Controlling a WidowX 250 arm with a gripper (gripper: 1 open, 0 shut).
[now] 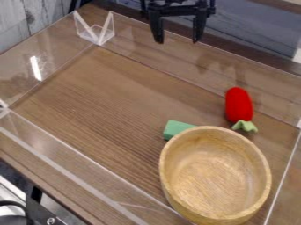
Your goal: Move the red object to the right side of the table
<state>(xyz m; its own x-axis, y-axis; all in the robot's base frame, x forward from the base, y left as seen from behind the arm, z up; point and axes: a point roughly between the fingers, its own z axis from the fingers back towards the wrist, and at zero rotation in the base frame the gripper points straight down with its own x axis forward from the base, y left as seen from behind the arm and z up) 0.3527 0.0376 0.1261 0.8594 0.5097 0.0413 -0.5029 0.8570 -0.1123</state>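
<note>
The red object [238, 104] is a small red oblong toy fruit with a green leafy end, lying on the right part of the brown wood-grain table [118, 105]. My black gripper [178, 38] hangs above the table's far edge, well away from the red object, up and to its left. Its two fingers point down and stand apart, open, with nothing between them.
A round light wooden bowl [216, 174] fills the near right corner. A flat green block [179, 128] lies at the bowl's upper left rim. Low clear plastic walls [91, 29] edge the table on the left, back and front.
</note>
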